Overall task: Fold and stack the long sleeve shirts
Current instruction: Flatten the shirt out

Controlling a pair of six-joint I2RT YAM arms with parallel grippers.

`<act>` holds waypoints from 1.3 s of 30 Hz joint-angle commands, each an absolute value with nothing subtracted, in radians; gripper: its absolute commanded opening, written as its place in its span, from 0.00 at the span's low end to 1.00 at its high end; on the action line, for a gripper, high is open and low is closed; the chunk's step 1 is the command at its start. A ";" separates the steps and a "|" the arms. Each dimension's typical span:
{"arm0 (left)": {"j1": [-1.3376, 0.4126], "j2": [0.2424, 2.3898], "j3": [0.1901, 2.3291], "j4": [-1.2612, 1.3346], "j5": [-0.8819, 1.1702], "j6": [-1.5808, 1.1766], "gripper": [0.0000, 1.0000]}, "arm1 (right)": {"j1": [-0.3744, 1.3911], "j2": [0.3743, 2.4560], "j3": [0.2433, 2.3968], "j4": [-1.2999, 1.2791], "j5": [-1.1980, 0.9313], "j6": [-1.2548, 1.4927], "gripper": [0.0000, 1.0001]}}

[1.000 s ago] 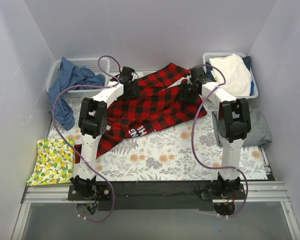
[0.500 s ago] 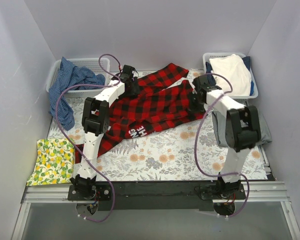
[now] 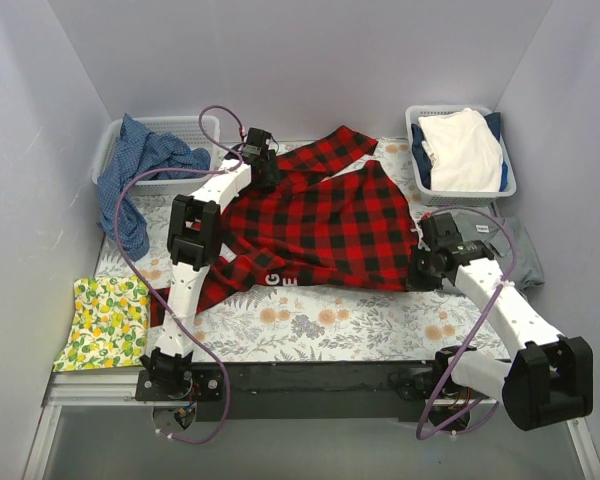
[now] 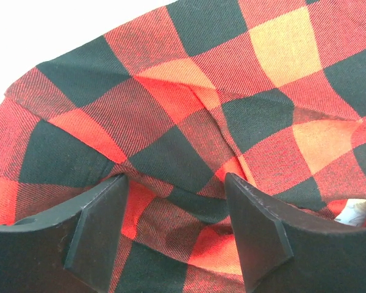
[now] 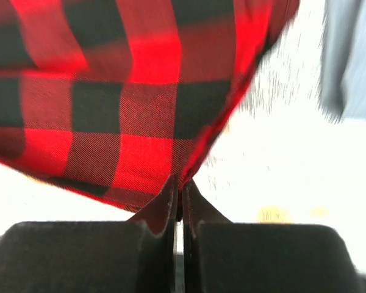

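Observation:
A red-and-black plaid long sleeve shirt [image 3: 320,225] lies spread over the middle of the table, with white lettering [image 3: 285,280] at its near hem. My left gripper [image 3: 263,168] sits at the shirt's far left edge. In the left wrist view it [image 4: 178,213] is open, its fingers [image 4: 100,226] straddling a raised fold of plaid [image 4: 189,110]. My right gripper [image 3: 421,268] is low at the shirt's near right corner. Seen from the right wrist, it [image 5: 180,186] is shut on the plaid edge [image 5: 122,104]. A grey shirt [image 3: 515,250] lies at the right, partly under the right arm.
A basket [image 3: 510,185] at the back right holds a cream-white and navy cloth pile [image 3: 465,150]. Blue cloth [image 3: 135,175] spills out of the back left basket [image 3: 195,125]. A lemon-print cloth [image 3: 105,320] lies at the near left corner. The mat [image 3: 320,320] is floral.
My right gripper shut on the plaid shirt's right side and pulled it toward the near right, spreading the shirt wider. The left gripper stayed at the far edge.

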State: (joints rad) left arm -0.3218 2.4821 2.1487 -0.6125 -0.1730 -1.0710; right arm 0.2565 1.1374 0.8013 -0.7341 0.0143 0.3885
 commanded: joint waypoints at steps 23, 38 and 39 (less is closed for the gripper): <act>-0.253 2.346 2.185 -0.607 -0.057 -1.068 0.72 | 0.256 1.176 0.727 -0.832 -0.025 0.453 0.01; -0.196 1.545 1.300 -0.776 -0.081 -1.153 0.78 | 0.256 1.368 0.761 -0.657 -0.084 0.397 0.01; -0.192 1.489 1.257 -0.784 -0.072 -1.173 0.78 | 0.258 1.367 0.758 -0.657 -0.081 0.399 0.01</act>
